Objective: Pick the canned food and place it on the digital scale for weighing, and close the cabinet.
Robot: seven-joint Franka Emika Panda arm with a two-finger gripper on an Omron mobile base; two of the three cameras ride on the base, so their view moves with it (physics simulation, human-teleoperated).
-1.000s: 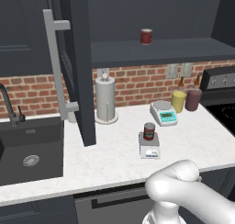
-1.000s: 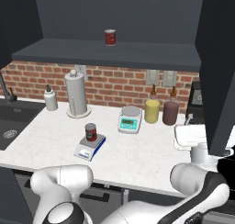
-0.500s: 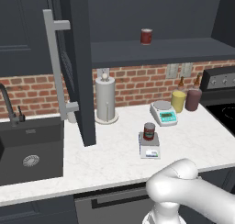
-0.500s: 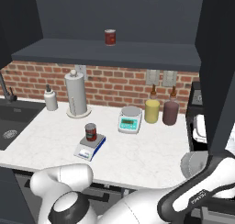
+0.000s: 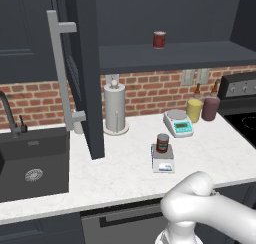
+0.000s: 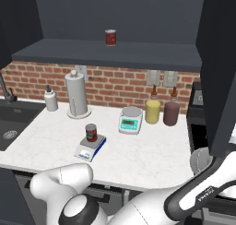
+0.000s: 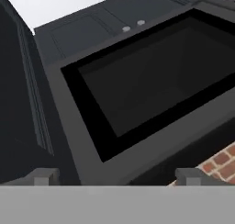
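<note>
Gripper (image 7: 114,175): we see its fingers spread wide, holding nothing.
Canned food (image 5: 162,143): we find it upright on the digital scale (image 5: 163,159), near the counter's (image 5: 120,163) front edge.
Cabinet (image 5: 85,63): door stands open.

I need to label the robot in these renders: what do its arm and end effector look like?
The arm is glossy white with rounded, bulbous links, dark grey joint rings and small dark lettering on one link. The end effector shows two small, blocky dark grey fingertips. No cables are visible.
</note>
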